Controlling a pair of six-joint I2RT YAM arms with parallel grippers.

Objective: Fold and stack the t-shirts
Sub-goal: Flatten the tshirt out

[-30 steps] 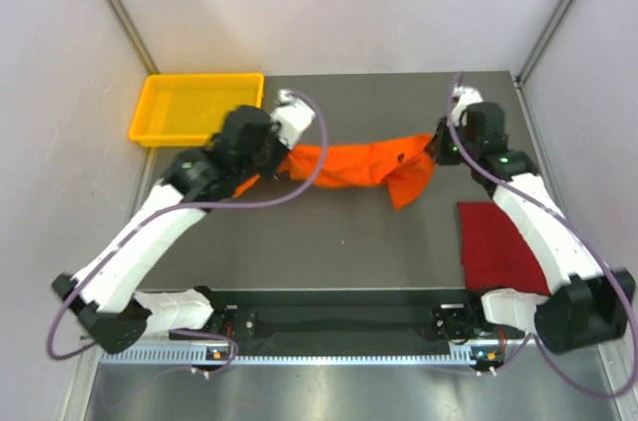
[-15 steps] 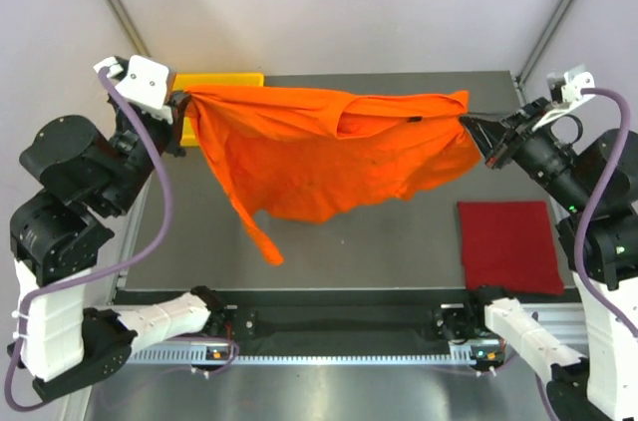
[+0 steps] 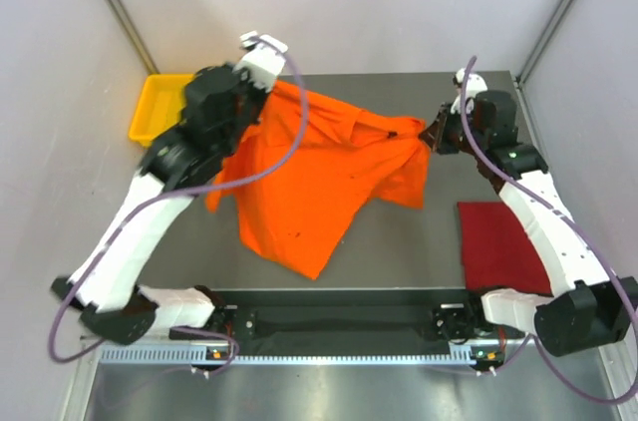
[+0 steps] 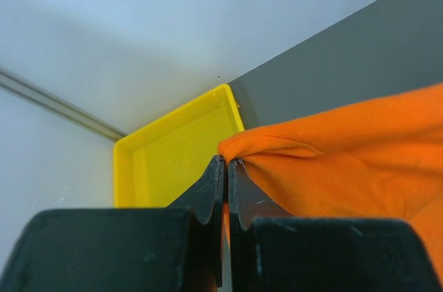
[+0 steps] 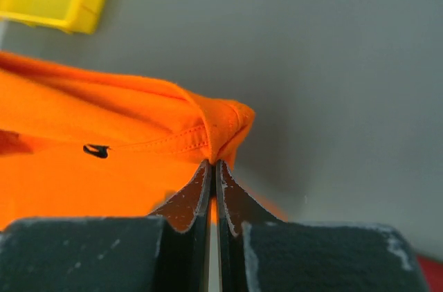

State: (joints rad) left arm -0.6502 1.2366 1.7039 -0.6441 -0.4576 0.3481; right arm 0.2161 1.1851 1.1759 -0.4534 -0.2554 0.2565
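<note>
The bright orange t-shirt (image 3: 319,177) is spread loosely over the middle of the table, held up at its two far corners. My left gripper (image 3: 271,92) is shut on its far left corner; the left wrist view shows the cloth (image 4: 346,160) pinched at my left gripper (image 4: 226,162). My right gripper (image 3: 427,135) is shut on the shirt's far right corner; the right wrist view shows the hem (image 5: 138,147) clamped at my right gripper (image 5: 212,163). The dark red t-shirt (image 3: 503,246) lies folded flat at the right.
A yellow plastic tray (image 3: 158,107) stands at the far left of the table, partly behind my left arm; it also shows in the left wrist view (image 4: 173,157). Pale walls close in the table at the back and both sides.
Both arms have dropped from holding the orange shirt stretched high and wide. The grippers came closer together and lower, and the shirt now drapes onto the table, its lower edge toward the front.
</note>
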